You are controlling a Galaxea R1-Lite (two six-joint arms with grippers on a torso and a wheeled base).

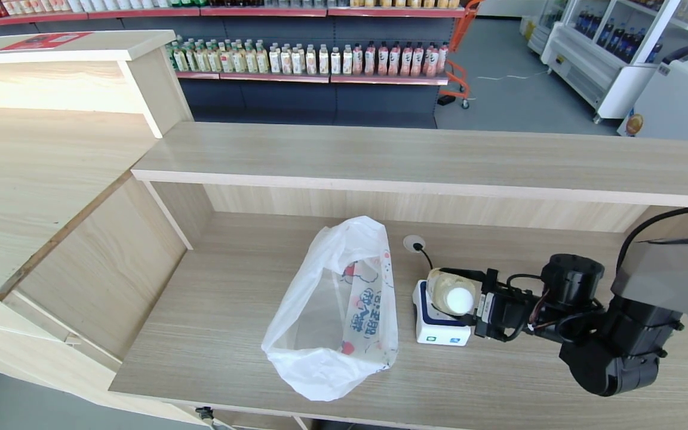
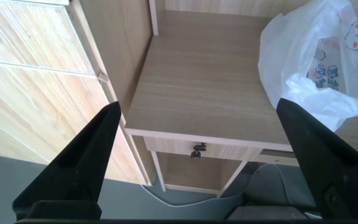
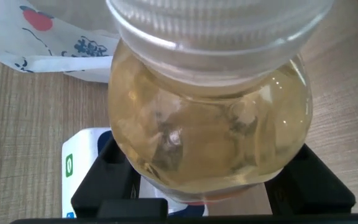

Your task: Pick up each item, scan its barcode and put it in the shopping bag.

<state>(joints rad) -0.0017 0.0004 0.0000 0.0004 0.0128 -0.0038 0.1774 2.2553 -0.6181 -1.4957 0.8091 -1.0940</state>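
One bottle of pale yellow drink sits just above the white scanner, grasped by the right gripper. The shopping bag lies open just beside it on the wooden counter. The left gripper is released, facing the counter's front edge.

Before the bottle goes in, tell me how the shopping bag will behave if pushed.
Probably floppy: the shopping bag is thin, crumpled plastic slumped on the counter. Likely light, being see-through film, so a push may slide or collapse it.
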